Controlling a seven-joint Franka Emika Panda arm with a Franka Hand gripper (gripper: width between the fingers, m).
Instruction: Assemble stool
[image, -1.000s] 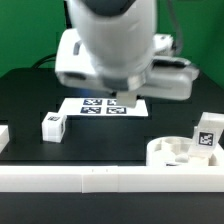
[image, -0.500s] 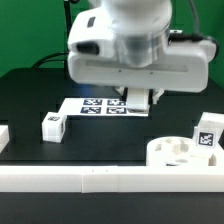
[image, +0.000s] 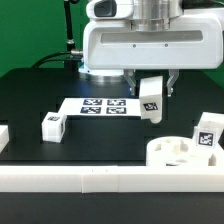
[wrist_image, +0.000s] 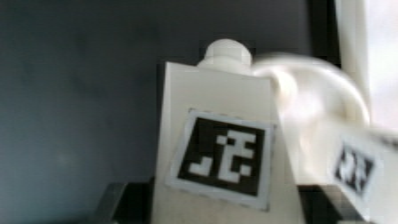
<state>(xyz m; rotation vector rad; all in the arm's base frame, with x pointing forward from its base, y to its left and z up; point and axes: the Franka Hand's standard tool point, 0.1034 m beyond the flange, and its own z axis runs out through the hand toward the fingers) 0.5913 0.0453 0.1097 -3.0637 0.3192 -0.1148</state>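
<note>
The table (image: 30, 95) is lying black and mostly bare in the middle. Along its near edge a long white rail (image: 100, 181) is running from left to right, closing that side. The marker board (image: 98, 106) is lying flat far of the centre. Between the board and the rail there is open dark surface. Only the left leg (image: 52, 124) is lying there, right by the near left corner of the board.

On the right, just behind the rail, the seat (image: 178, 152) is lying with its sockets up. The right leg (image: 207, 132) is standing at its far right side, so the room on that side is tight.

The gripper (image: 151, 90) is hanging over the right end of the board, and its big white body is filling the top of the exterior view. Its fingers are closed narrow on the held leg (image: 151, 108), gripping the upper part. This leg is hanging upright with its tag facing the near side. It is just beside the right end of the board and near the seat, far and left of it, not touching it. I cannot tell if its lower end is touching the table.

In the wrist view the held leg (wrist_image: 222, 150) is filling the middle, with the round seat (wrist_image: 317, 85) blurred beyond it.
</note>
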